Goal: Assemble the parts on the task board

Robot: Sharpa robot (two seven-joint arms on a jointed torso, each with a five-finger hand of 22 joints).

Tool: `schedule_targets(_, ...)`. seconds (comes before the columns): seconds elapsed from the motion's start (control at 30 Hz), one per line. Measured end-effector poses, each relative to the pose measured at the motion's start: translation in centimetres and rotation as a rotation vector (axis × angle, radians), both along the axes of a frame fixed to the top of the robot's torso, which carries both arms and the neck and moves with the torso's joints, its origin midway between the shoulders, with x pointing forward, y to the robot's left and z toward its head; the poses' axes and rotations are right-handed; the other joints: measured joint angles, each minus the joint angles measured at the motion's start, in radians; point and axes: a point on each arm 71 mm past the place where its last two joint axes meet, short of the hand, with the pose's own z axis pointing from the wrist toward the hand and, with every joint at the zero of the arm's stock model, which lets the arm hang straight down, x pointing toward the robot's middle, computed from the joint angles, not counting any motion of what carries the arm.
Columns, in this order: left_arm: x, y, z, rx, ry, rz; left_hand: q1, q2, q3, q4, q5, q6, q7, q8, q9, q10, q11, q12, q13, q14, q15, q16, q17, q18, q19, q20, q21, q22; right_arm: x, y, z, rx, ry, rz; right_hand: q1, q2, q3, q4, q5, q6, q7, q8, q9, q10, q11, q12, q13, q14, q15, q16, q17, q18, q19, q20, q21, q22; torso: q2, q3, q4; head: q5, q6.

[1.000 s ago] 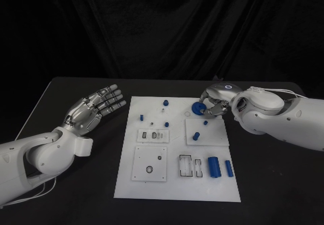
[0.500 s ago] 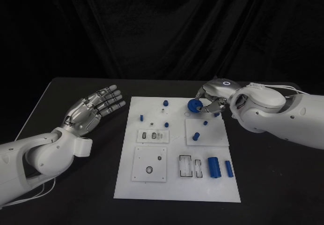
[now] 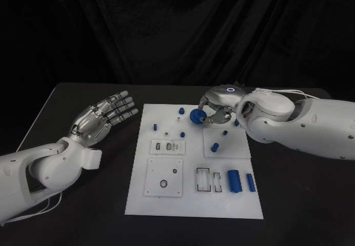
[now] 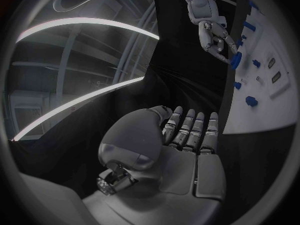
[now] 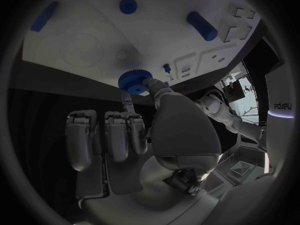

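The right hand (image 3: 216, 108) pinches a blue gear (image 3: 197, 116) and holds it above the upper middle of the white board (image 3: 194, 202), just right of a small blue peg (image 3: 181, 110). The left hand (image 3: 103, 119) hovers over the black counter (image 3: 89, 215) at the left of the frame, palm up, fingers spread and holding nothing. Two blue cylinders (image 3: 240, 182) lie at the board's lower right.

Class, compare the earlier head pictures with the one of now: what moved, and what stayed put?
The right hand, holding the blue toothed gear, has carried it leftward over the far part of the white task board. The left hand stays open beside the board, and the other blue parts lie as before.
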Motion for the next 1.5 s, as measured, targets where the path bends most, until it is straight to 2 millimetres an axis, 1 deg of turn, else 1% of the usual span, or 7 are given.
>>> schedule_targets(0.73,0.0,-0.2,0.0,-0.002,0.000,-0.005,-0.004,-0.004,0.007,-0.002,0.000,0.004,0.004,0.000,0.001,0.004,0.004,0.012,0.002,0.004,0.004,0.006,0.002,0.000,0.000,0.000,0.000,0.001,0.9,4.8,0.0,-0.015,-0.009,0.066,-0.007,-0.005,0.005,-0.005,-0.005,0.000,0.000,0.000,0.000,0.000,0.007,0.000,0.000,-0.001,0.007,0.000,0.000,0.000,0.000,0.000,0.000,0.000,0.001,0.0009,0.0004,0.005,-0.024)
schedule_targets(0.87,0.0,-0.2,0.0,-0.001,0.000,-0.005,-0.007,-0.001,0.007,-0.002,0.000,0.004,0.004,0.000,0.001,0.004,0.004,0.012,0.002,0.004,0.004,0.010,0.003,0.000,0.000,0.000,0.000,0.001,1.1,5.3,0.0,-0.018,-0.011,0.071,-0.007,-0.005,0.008,-0.009,-0.042,0.000,0.000,-0.011,0.012,0.000,0.018,0.000,0.000,0.000,0.018,0.000,0.000,0.000,0.000,0.011,0.000,0.000,0.001,0.0012,0.0003,0.003,-0.025)
schedule_targets(0.9,0.0,-0.3,0.0,-0.001,0.000,-0.005,-0.007,-0.001,0.007,-0.002,0.000,0.004,0.004,0.000,0.001,0.004,0.004,0.012,0.002,0.004,0.004,0.011,0.003,0.000,0.000,0.000,0.000,0.002,1.2,5.5,0.0,-0.019,-0.011,0.072,-0.007,-0.005,0.008,-0.009,-0.048,0.000,0.000,-0.013,0.061,0.000,0.018,0.000,0.000,0.000,0.018,0.000,0.000,0.000,0.000,0.011,0.000,0.000,0.001,0.0012,0.0003,0.003,-0.025)
schedule_targets(0.97,0.0,-0.3,0.0,-0.002,0.000,-0.005,-0.008,0.000,0.007,-0.002,0.000,0.004,0.004,0.000,0.001,0.004,0.004,0.012,0.002,0.004,0.004,0.011,0.003,0.000,0.000,0.000,0.000,0.002,1.3,5.6,-0.1,-0.021,-0.010,0.073,-0.007,-0.005,0.009,-0.008,-0.062,0.000,0.000,-0.019,0.061,0.000,0.018,0.000,0.000,0.000,0.018,0.000,0.000,0.000,0.000,0.011,0.000,0.000,0.001,0.0012,0.0004,0.002,-0.025)
schedule_targets(1.07,0.1,-0.2,0.0,-0.001,0.000,-0.005,-0.008,0.000,0.007,-0.002,0.000,0.004,0.004,0.000,0.001,0.004,0.004,0.012,0.002,0.004,0.004,0.011,0.003,0.000,0.000,0.000,0.000,0.002,1.4,6.0,-0.2,-0.026,-0.007,0.075,-0.007,-0.005,0.011,-0.006,-0.070,0.000,0.000,-0.024,0.113,-0.003,0.022,0.000,0.000,0.001,0.019,0.000,0.000,0.000,-0.001,0.012,0.000,0.001,0.001,0.0009,0.0007,0.002,-0.025)
schedule_targets(1.17,0.1,-0.2,0.0,-0.001,0.000,-0.003,-0.008,0.000,0.007,-0.002,0.000,0.004,0.004,0.000,0.001,0.004,0.004,0.012,0.002,0.004,0.004,0.011,0.003,0.000,0.000,0.000,0.000,0.002,1.5,6.2,-0.3,-0.030,-0.003,0.078,-0.007,-0.005,0.011,-0.006,-0.121,-0.006,-0.006,-0.042,0.138,-0.001,0.031,0.000,0.001,-0.002,0.027,0.000,0.000,0.000,0.000,0.022,0.000,0.001,0.000,0.0009,0.0004,0.003,-0.027)
schedule_targets(1.5,0.2,-0.2,-0.1,0.001,-0.001,-0.003,-0.008,0.000,0.010,-0.004,0.000,0.007,0.007,0.004,0.002,0.004,0.004,0.012,0.002,0.007,0.007,0.011,0.003,0.000,0.000,0.000,0.000,0.002,1.6,6.6,-0.7,-0.047,0.013,0.079,0.001,0.003,0.017,-0.006,-0.201,-0.068,0.005,-0.090,0.119,0.000,0.032,0.000,0.001,-0.002,0.034,0.000,0.000,0.000,0.002,0.027,0.000,0.001,0.000,0.0010,0.0006,0.001,-0.030)
